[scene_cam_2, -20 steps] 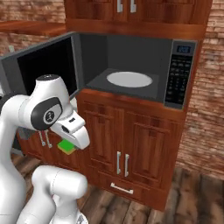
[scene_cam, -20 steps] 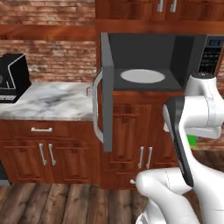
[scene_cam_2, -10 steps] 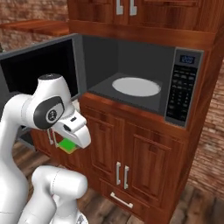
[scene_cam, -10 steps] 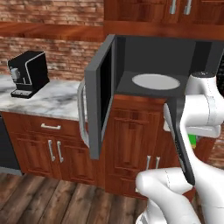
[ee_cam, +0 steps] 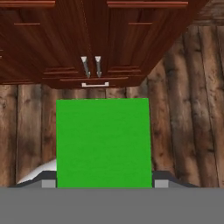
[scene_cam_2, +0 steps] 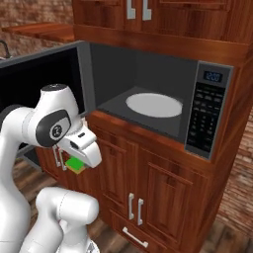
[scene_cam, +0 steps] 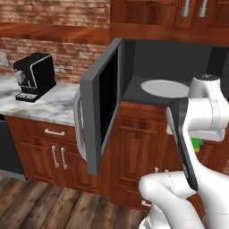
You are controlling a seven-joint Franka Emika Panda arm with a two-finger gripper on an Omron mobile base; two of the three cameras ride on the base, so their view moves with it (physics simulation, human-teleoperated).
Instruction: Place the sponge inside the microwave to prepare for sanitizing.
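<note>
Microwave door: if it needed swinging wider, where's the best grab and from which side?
Grip the curved grey handle on the free edge of the open microwave door, coming from the door's outer face. It bows out from the panel, leaving room for fingers behind it. The gripper is busy though, shut on the sponge.

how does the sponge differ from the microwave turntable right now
The sponge is a bright green rectangular block; the turntable is a pale flat disc. The sponge is held off the ground in the gripper, low in front of the wooden cabinets; the turntable lies on the floor of the open microwave, higher up. In the right base view the sponge looks smaller than the turntable. Both lie flat.
</note>
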